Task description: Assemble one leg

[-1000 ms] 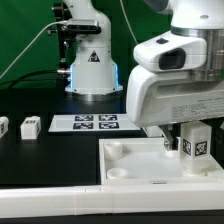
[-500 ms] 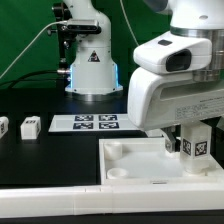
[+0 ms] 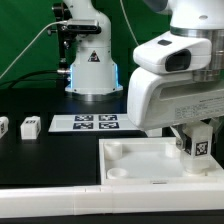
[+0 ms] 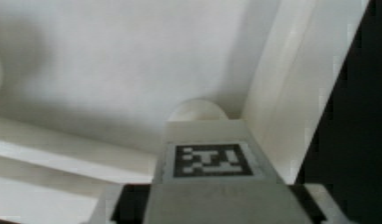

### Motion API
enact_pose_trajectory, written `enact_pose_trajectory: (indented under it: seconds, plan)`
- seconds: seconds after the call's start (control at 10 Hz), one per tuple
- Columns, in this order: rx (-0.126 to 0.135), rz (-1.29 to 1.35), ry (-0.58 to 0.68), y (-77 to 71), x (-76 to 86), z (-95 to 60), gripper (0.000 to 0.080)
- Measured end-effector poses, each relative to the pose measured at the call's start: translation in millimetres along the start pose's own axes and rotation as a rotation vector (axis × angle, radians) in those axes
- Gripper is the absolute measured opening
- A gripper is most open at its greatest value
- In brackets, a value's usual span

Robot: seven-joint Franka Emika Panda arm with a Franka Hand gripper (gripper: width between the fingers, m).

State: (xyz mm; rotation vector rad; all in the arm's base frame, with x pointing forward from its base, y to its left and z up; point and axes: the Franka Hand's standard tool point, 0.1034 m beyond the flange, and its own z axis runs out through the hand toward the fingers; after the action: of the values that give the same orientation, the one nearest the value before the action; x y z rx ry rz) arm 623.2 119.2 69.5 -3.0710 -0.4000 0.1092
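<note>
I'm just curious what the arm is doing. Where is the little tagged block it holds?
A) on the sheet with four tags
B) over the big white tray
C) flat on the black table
B: the gripper clamps the leg over the white panel, well apart from the marker board.

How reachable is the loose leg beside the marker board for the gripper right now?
Probably not yet. The gripper is shut on the held leg at the panel, so it can't take another. The loose leg stands in the open, so afterwards the way looks clear.
</note>
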Motion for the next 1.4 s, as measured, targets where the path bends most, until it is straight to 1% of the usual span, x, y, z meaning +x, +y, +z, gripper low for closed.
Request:
enact_pose_trajectory:
  seconds: [0.1, 0.2, 0.4, 0.5, 0.6, 0.9, 1.1, 1.2, 1.3, 1.4]
  plan:
    - [0.000, -0.001, 0.000, 0.0, 0.0, 0.0, 0.0290]
    - [0.003, 0.092, 0.000, -0.3, 0.0, 0.0, 0.0290]
    - [0.005, 0.332, 0.001, -0.8, 0.1, 0.3, 0.0290]
    - [0.011, 0.438, 0.009, -0.4, 0.4, 0.7, 0.0291]
    - [0.015, 0.609, 0.011, -1.0, 0.7, 0.6, 0.0292]
    - [0.011, 0.975, 0.010, -2.2, 0.8, 0.8, 0.0293]
    - [0.014, 1.218, 0.008, -3.7, 0.7, 1.3, 0.0293]
    - [0.016, 1.300, 0.006, -4.1, 0.8, 1.4, 0.0293]
    - [0.016, 1.319, 0.006, -4.2, 0.7, 1.5, 0.0293]
    - [0.016, 1.307, 0.006, -4.3, 0.7, 1.7, 0.0376]
